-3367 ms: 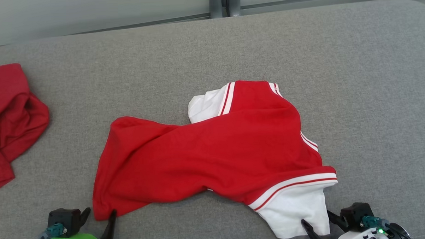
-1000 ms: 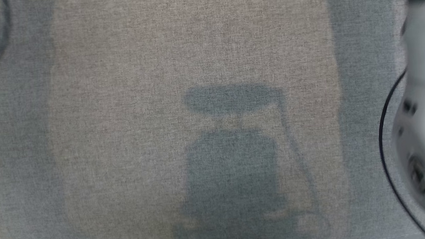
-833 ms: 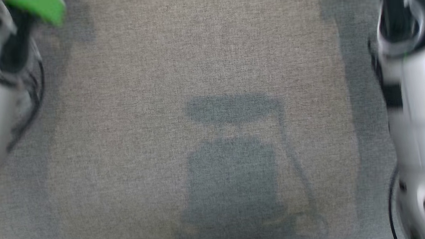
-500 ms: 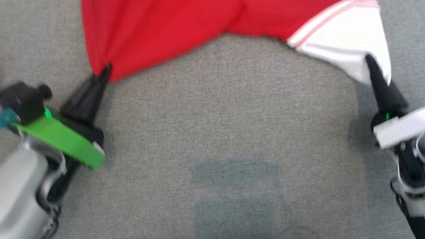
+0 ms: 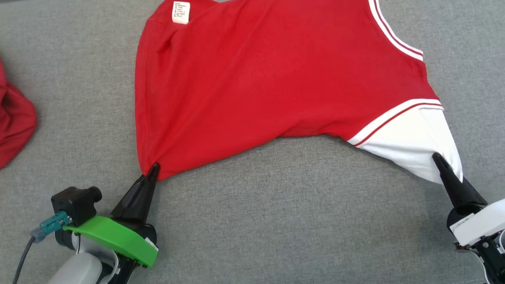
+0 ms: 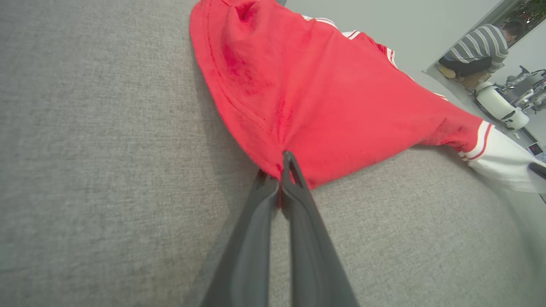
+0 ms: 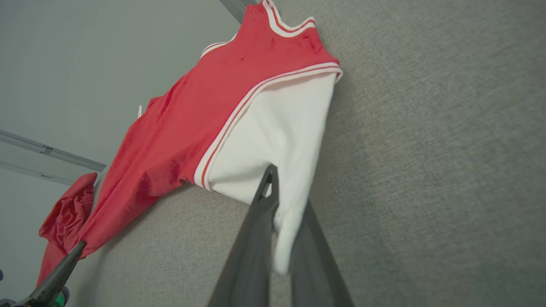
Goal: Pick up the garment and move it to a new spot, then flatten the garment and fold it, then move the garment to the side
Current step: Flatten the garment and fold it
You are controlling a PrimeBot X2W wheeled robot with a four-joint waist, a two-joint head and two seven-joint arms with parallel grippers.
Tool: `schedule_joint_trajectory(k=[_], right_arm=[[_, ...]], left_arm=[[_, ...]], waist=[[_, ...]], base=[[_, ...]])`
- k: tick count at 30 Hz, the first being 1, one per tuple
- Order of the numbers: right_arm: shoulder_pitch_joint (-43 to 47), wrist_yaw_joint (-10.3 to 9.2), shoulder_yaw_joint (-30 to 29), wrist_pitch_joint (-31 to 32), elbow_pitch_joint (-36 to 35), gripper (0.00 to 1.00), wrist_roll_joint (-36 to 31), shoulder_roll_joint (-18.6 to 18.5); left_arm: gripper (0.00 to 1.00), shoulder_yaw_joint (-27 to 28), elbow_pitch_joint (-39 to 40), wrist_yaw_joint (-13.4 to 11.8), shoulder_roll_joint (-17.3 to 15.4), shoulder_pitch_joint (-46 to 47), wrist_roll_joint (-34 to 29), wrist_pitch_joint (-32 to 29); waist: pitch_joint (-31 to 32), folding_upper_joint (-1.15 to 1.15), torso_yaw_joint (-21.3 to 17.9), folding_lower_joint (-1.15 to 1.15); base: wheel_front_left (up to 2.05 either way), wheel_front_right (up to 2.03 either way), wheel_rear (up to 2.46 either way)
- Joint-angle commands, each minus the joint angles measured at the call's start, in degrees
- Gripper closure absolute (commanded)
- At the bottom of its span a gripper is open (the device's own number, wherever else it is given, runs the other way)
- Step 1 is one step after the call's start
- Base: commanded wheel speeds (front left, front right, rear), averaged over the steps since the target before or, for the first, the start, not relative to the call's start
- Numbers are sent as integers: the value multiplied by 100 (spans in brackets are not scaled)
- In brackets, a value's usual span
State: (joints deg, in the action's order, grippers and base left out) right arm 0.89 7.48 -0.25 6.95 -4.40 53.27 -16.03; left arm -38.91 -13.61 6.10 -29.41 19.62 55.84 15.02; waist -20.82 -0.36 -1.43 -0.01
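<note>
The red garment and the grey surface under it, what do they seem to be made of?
The garment: soft, matte knit cloth, perhaps a sports jersey fabric; it drapes limply and gathers into fine creases at its pinched corners. The surface: grey woven upholstery-like textile, matte, with a visible flecked weave.

Bright even light, sharp focus (wrist views bend at edges).
</note>
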Motion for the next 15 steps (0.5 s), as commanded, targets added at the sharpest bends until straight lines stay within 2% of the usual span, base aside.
schedule_joint_trajectory(k=[1, 5, 15], right_arm=[[2, 2, -43, -31, 13, 100, 13, -51], [-130, 2, -102, 25, 25, 100, 35, -88], [-217, 2, -246, 107, 84, 100, -121, -188]], left_arm=[[0, 77, -112, 31, 52, -116, -92, 16], [0, 150, -443, 65, 176, -120, -139, 17], [0, -55, -723, 139, 359, 65, 353, -38]], waist=[[77, 36, 43, 1], [113, 36, 33, 1], [49, 36, 55, 1]], base=[[0, 0, 0], [0, 0, 0], [0, 0, 0]])
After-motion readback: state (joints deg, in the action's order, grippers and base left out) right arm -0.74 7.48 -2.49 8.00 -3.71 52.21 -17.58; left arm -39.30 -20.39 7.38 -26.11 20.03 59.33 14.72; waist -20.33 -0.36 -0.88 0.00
